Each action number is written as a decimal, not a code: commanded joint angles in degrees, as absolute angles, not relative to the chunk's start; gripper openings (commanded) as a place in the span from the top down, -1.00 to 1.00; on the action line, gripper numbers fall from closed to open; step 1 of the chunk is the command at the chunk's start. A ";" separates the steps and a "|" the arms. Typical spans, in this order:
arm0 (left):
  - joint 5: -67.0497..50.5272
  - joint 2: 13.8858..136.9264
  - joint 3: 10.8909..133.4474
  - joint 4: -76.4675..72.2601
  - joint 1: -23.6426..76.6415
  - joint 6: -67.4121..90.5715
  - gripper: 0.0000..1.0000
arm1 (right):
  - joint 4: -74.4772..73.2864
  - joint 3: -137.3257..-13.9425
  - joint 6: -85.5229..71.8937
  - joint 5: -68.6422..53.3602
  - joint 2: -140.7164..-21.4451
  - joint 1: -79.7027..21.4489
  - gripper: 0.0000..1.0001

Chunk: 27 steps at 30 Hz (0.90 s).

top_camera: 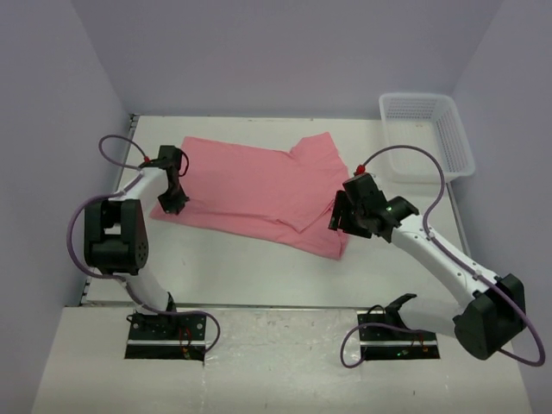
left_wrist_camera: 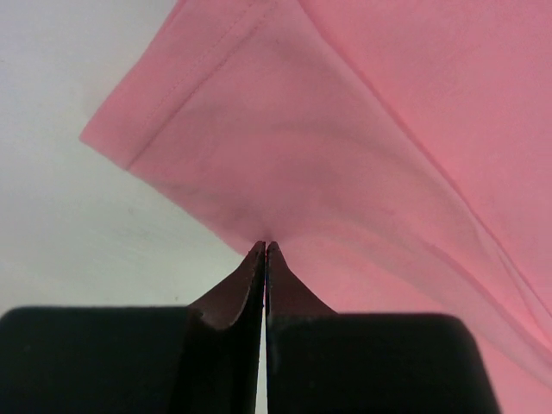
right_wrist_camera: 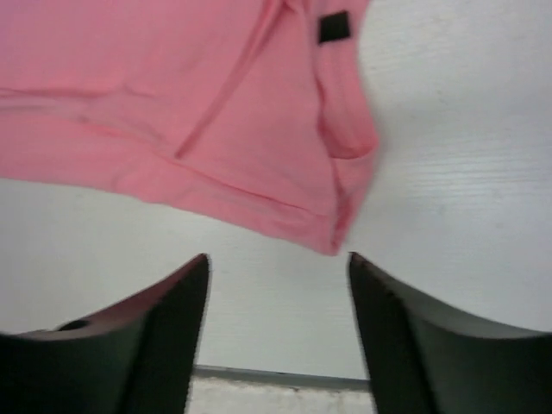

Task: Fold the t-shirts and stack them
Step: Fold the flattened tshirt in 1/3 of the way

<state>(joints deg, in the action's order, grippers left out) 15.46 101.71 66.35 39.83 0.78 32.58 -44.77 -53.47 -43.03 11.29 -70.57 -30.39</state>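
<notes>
Just above edge of 1 pink t-shirt [top_camera: 259,194], left fingers [left_wrist_camera: 241,293] shut and empty; right fingers [right_wrist_camera: 164,319] apart near corner; 1 basket [top_camera: 466,155].

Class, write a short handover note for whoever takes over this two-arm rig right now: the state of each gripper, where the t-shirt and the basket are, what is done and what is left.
Left gripper: shut and empty, just above the t-shirt's left edge near a hemmed corner.
Right gripper: open, over the shirt's near right corner, not touching it.
The t-shirt lies spread on the table, one sleeve lying over the body. Only one shirt is in view. The white basket stands at the far right corner, apart from it.
Done: nothing grasped yet.
Left: grasp the left edge and the right side, finish the fold, stack.
</notes>
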 commanded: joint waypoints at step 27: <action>13.89 82.79 60.91 33.75 8.44 30.50 1.00 | -37.18 -75.32 -29.44 -6.42 -104.77 -34.72 0.08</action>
